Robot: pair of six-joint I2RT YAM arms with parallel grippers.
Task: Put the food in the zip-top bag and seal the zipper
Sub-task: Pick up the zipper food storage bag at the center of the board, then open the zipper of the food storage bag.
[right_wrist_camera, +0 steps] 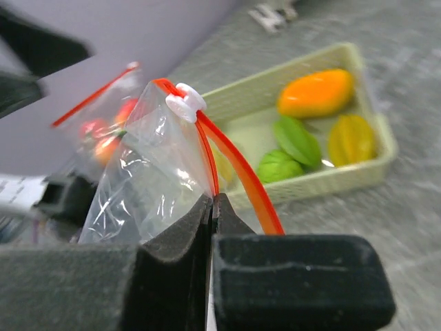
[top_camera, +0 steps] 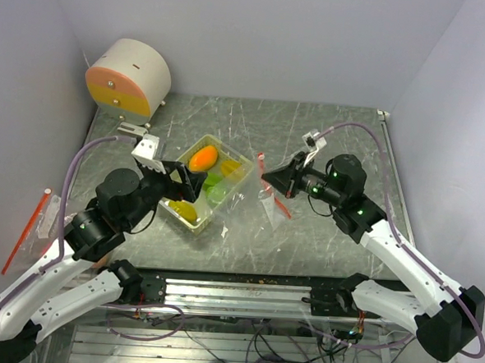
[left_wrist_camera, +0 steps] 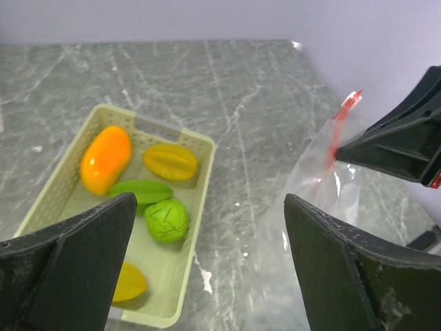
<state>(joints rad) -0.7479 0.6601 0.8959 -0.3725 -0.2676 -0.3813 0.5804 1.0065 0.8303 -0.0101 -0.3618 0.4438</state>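
**Item 1, zip-top bag [top_camera: 268, 198].** It is hanging upright from the right end effector [right_wrist_camera: 212, 207], beside the tray. The jaws are pressing together on the bag's top edge, right against the red zipper [right_wrist_camera: 238, 176]. The white slider [right_wrist_camera: 185, 102] is sitting at the raised end. This grip is probably presenting the bag's mouth toward the tray for loading. The bag is appearing empty, and whether the mouth is open cannot be told.

**Item 2, food.** Five pieces are lying in the pale tray [left_wrist_camera: 204, 181] on the table [left_wrist_camera: 275, 103]:
- orange mango [left_wrist_camera: 105, 158]
- yellow ribbed piece [left_wrist_camera: 170, 161]
- green leaf-shaped piece [left_wrist_camera: 141, 190]
- green round piece [left_wrist_camera: 166, 220]
- yellow piece [left_wrist_camera: 129, 281] at the near end

**Item 3, left end effector [left_wrist_camera: 210, 207].** It is hovering above the tray's near end with fingers spread wide, gripping and touching nothing. It is likely lining up a first pick.
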